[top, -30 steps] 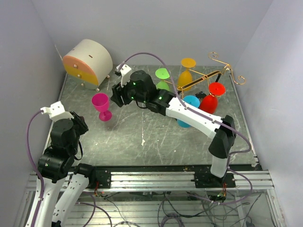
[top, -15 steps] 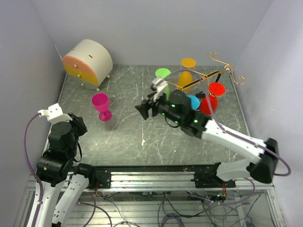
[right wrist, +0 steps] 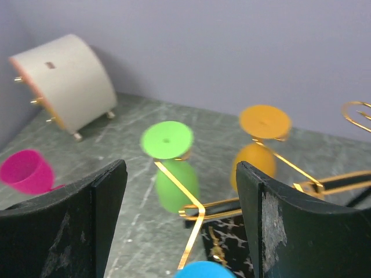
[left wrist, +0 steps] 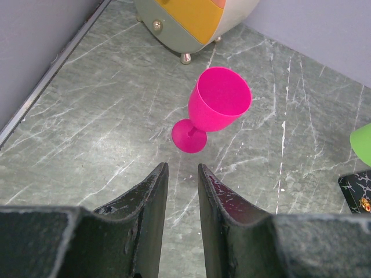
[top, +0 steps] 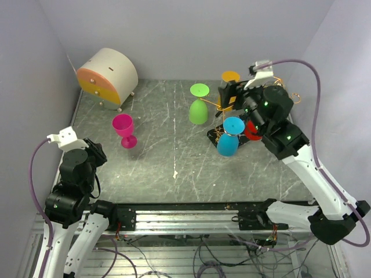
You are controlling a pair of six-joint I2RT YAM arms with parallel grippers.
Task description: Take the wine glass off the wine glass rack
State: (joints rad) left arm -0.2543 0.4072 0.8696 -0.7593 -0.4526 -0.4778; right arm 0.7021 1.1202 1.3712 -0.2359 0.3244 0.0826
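Observation:
The wine glass rack (right wrist: 174, 180) is gold wire on a black base (top: 215, 134) at the back right. Upside down on its arms hang a green glass (top: 199, 107), an orange glass (right wrist: 258, 156), a blue glass (top: 230, 139) and a red glass (top: 253, 131), which my right arm partly hides. A pink wine glass (top: 124, 130) stands upright on the table, left of middle. My right gripper (right wrist: 181, 171) is open above the rack, facing the green and orange glasses and holding nothing. My left gripper (left wrist: 182, 167) stands slightly open and empty, short of the pink glass (left wrist: 217, 104).
A round white cabinet with orange drawers (top: 107, 72) sits at the back left. Grey walls close in the table on three sides. A metal rail (top: 191, 217) runs along the near edge. The rack's curled hooks (top: 294, 97) reach toward the right wall.
My right arm swung away from the pink glass, across the table to the right, and now hovers over the rack with its jaws wider apart. The left arm barely moved.

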